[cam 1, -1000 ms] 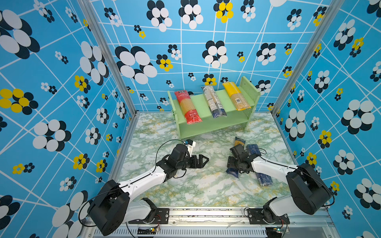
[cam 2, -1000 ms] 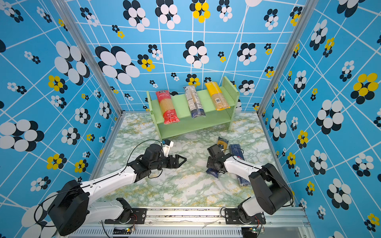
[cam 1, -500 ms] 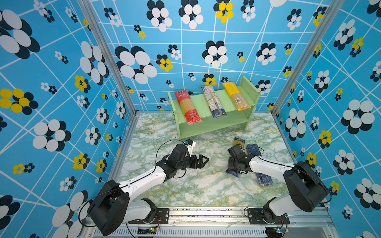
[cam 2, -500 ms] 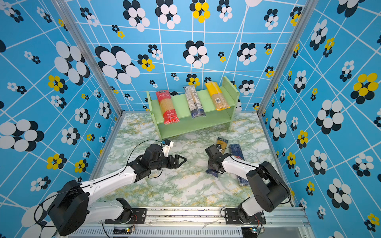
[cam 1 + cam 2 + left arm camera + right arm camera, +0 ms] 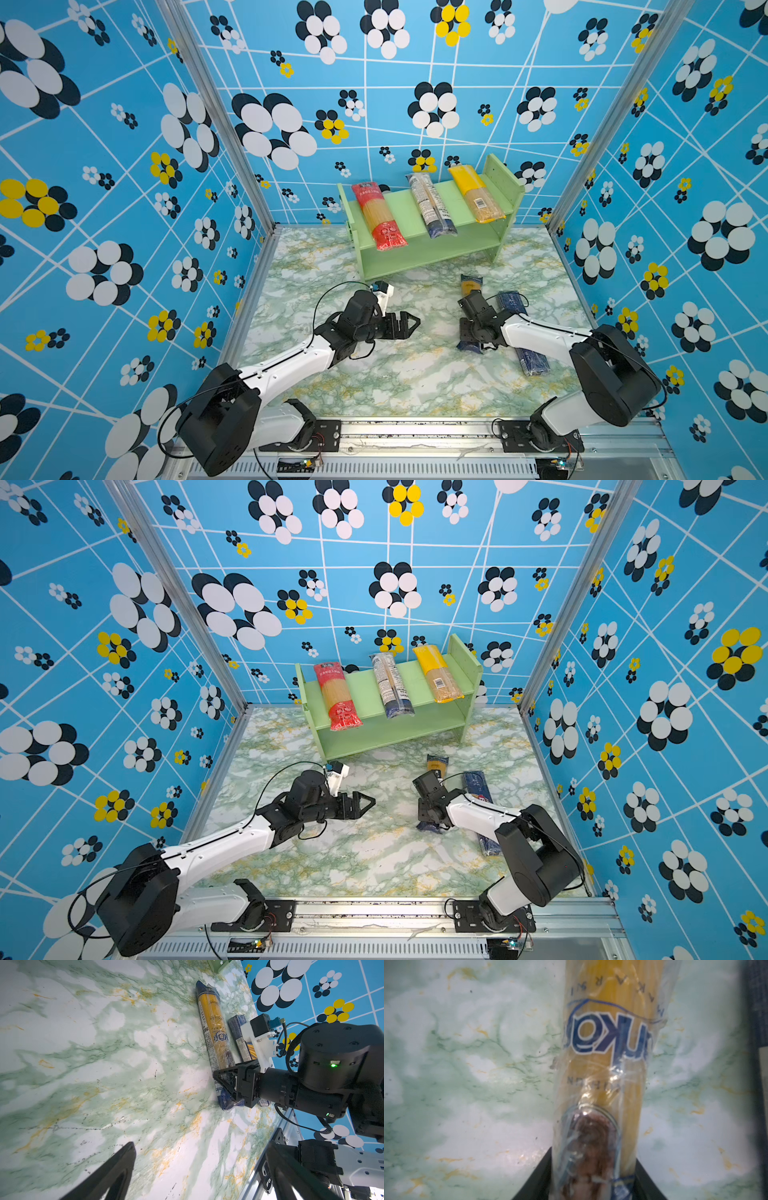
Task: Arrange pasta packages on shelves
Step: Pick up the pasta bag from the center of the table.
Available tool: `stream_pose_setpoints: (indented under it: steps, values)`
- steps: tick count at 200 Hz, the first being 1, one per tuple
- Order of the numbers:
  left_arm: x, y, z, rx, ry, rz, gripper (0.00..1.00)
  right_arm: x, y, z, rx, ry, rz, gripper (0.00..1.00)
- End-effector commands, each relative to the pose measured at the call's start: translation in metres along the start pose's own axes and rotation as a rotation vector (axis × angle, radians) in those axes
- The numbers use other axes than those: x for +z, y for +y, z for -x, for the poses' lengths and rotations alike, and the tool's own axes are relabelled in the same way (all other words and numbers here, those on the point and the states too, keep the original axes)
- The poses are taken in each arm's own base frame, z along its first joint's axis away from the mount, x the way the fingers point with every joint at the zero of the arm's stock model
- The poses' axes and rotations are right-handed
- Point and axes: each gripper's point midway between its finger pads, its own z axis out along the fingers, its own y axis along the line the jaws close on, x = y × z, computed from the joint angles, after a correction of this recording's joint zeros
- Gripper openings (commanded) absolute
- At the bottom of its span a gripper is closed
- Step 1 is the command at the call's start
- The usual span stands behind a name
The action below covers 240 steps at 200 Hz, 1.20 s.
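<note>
the step in hand looks like the grasp of the fourth pack. the right gripper [image 5: 223,1084] stands low over the green-marbled tabletop [image 5: 374,374]. its black fingers [image 5: 537,1178] press on both sides of the clear plastic spaghetti pack with dark blue ends [image 5: 608,1043], close to the end nearest the arm. the pack lies flat, its length running out ahead of the fingertips.

next, i judge, comes a lift. the hold is far off the middle, so the long end may droop, and a slow rise seems wise.

just beside the fingers, on their outer side, lies the dark blue flat spaghetti pack [image 5: 532,359], partly under the right arm, where it could get nudged. across from the fingers the left gripper [image 5: 409,323] hovers empty, its fingers wide apart.

well ahead stands the pale green two-tier shelf unit [image 5: 432,253]. the red spaghetti pack [image 5: 380,218], the clear white-labelled pack [image 5: 432,205] and the yellow pack [image 5: 476,199] lie across its upper tier with gaps between them. the lower tier looks bare.
</note>
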Motion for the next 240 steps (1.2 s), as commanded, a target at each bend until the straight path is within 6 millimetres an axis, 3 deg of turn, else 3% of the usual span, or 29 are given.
stream_pose_setpoints:
  steps: [1, 17, 45, 121, 240]
  values:
    - [-0.003, 0.004, -0.001, 0.014, -0.005, 0.011, 0.99, 0.014, 0.014, -0.051, -0.079, 0.199, 0.088, 0.59]
    - [-0.003, 0.004, 0.0, 0.014, -0.008, 0.011, 0.99, 0.013, 0.013, -0.05, -0.086, 0.195, 0.083, 0.68]
    - [-0.003, 0.004, -0.001, 0.013, -0.006, 0.012, 0.99, 0.013, 0.01, -0.051, -0.087, 0.191, 0.065, 0.74]
    - [-0.003, 0.006, -0.002, 0.014, -0.004, 0.013, 0.99, 0.014, 0.008, -0.056, -0.017, 0.157, -0.003, 0.77]
    - [-0.01, 0.01, -0.002, 0.01, -0.016, 0.015, 0.99, 0.017, 0.01, -0.07, -0.074, 0.176, 0.008, 0.47]
